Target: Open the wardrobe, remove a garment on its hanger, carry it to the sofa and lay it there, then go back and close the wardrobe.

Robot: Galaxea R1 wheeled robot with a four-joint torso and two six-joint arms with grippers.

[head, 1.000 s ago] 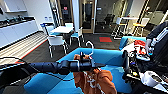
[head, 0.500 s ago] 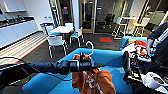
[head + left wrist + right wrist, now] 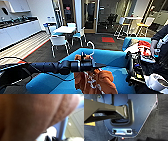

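Orange garment (image 3: 96, 80) is hanging from its white hanger (image 3: 91, 47) over the blue sofa (image 3: 112, 58) seat. Left gripper (image 3: 91, 65) is grasping the hanger just below the hook. Fabric is crowding the left wrist view. A person's hand (image 3: 153, 48) is showing at far right.

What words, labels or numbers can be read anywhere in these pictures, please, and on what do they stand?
None can be read.
White lettering on the chest of the orange hoodie: folded and too blurred to read.
Small blue signs on the far wall: too small to read.
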